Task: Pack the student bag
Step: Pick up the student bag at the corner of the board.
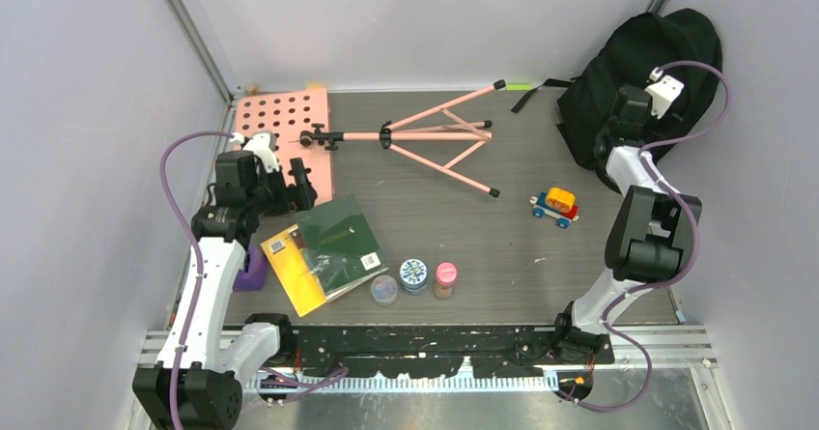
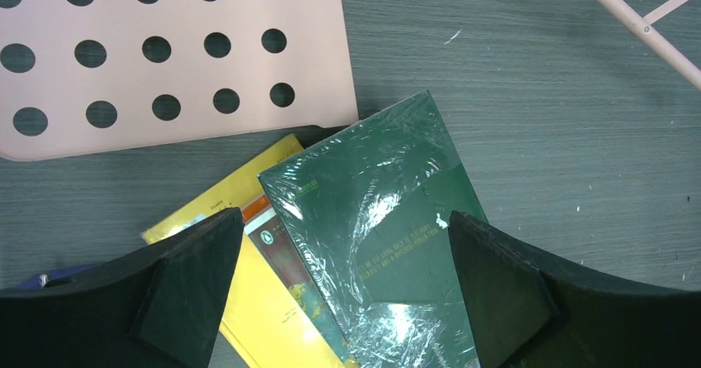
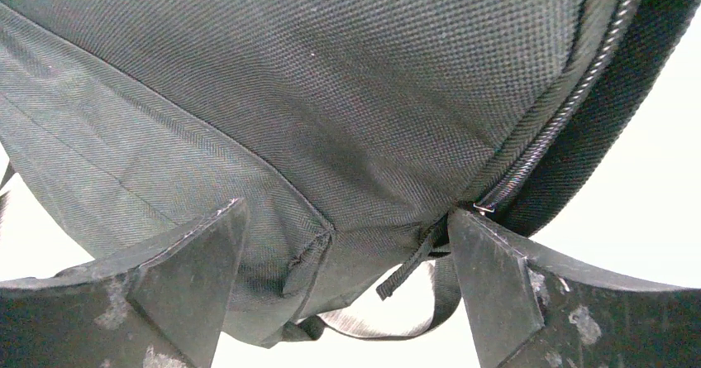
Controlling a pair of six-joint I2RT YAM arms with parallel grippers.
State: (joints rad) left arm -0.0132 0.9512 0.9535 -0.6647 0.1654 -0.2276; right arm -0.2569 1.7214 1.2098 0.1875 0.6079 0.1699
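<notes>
The student bag [image 1: 666, 63], a large black fabric backpack, stands upright at the far right corner of the table. My right gripper [image 3: 347, 207] is open right against its lower front. Bag fabric [image 3: 331, 95] and a dangling zipper pull strap [image 3: 409, 269] lie between the spread fingers, which are not closed on them. The zipper [image 3: 562, 112] runs up the right side. My left gripper [image 2: 345, 213] is open and hovers above a green shrink-wrapped book [image 2: 388, 219] that lies on a yellow book [image 2: 248, 310]. In the top view, the left gripper [image 1: 295, 188] is just beyond the green book [image 1: 338, 242].
A pink music stand [image 1: 425, 135] lies across the back with its legs spread, its perforated plate [image 1: 285, 130] at far left. A toy car [image 1: 555, 206] sits mid-right. Three small jars [image 1: 414, 275] stand near the front edge. A purple object [image 1: 253, 268] lies beside the left arm.
</notes>
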